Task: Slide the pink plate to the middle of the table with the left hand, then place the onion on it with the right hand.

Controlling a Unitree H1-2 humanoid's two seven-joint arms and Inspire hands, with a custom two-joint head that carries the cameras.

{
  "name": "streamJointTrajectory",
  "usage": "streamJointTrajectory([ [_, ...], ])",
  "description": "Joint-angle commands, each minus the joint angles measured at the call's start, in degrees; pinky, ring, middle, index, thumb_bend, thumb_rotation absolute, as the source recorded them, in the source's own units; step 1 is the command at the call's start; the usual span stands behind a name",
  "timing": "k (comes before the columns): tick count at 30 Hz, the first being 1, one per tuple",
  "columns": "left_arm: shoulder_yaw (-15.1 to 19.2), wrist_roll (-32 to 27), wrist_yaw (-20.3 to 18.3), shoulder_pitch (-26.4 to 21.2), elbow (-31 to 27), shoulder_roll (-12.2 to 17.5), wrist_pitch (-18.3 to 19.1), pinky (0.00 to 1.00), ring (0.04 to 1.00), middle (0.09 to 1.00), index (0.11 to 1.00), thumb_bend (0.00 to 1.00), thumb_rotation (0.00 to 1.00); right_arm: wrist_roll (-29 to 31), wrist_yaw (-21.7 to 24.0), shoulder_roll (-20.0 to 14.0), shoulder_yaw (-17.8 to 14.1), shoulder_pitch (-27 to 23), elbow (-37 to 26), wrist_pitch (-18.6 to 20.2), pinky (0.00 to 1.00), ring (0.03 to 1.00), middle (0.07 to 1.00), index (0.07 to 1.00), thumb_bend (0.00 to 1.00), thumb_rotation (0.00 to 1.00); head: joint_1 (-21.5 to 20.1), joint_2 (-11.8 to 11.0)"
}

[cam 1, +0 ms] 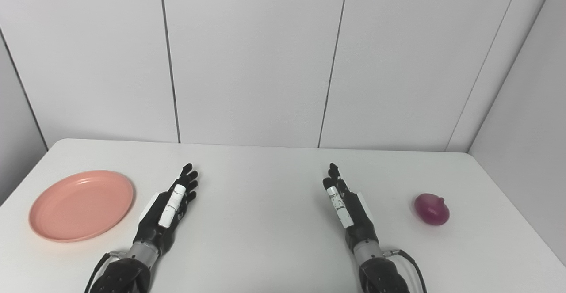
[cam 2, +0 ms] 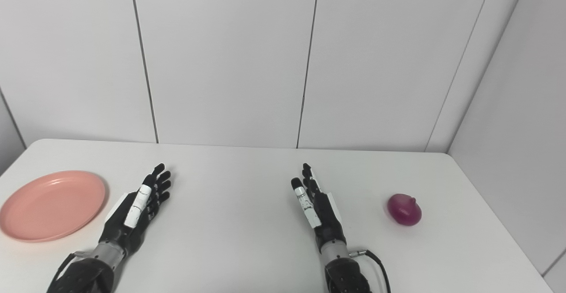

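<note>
A round pink plate (cam 1: 82,205) lies flat at the left side of the white table (cam 1: 265,195), with nothing on it. A purple onion (cam 1: 431,209) rests on the table at the right. My left hand (cam 1: 170,207) lies over the table just right of the plate, fingers stretched out and apart, holding nothing. My right hand (cam 1: 346,204) is stretched out the same way, open, a short way left of the onion and not touching it.
Grey wall panels (cam 1: 252,58) rise behind the table's far edge, and another wall runs along the right side (cam 1: 526,120). A cable (cam 1: 411,260) hangs off my right wrist near the front edge.
</note>
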Motion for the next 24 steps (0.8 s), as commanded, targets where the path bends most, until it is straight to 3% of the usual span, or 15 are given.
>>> streamJointTrajectory([
  [1, 0.1, -0.9, -0.8, -2.2, -1.5, -0.2, -2.2, 1.0, 1.0, 1.0, 1.0, 0.79, 0.92, 0.3, -0.4, 0.2, -0.4, -2.6, -0.7, -3.6, 1.0, 0.995, 0.991, 1.0, 0.64, 0.94, 0.0, 0.0],
  [15, -0.2, 0.3, -0.4, -2.5, -0.6, 0.0, -2.9, 1.0, 1.0, 1.0, 1.0, 0.82, 0.81, 0.2, -0.3, 0.0, -0.3, -2.5, -0.8, -3.3, 1.0, 0.992, 0.988, 1.0, 0.65, 0.94, 0.0, -0.2],
  [24, -0.2, 0.2, -0.4, -2.4, -0.7, -0.1, -3.2, 1.0, 1.0, 1.0, 1.0, 0.8, 0.81, 0.3, -0.3, 0.0, -0.4, -2.4, -0.8, -3.6, 1.0, 0.995, 0.993, 1.0, 0.64, 0.93, 0.2, -0.1],
])
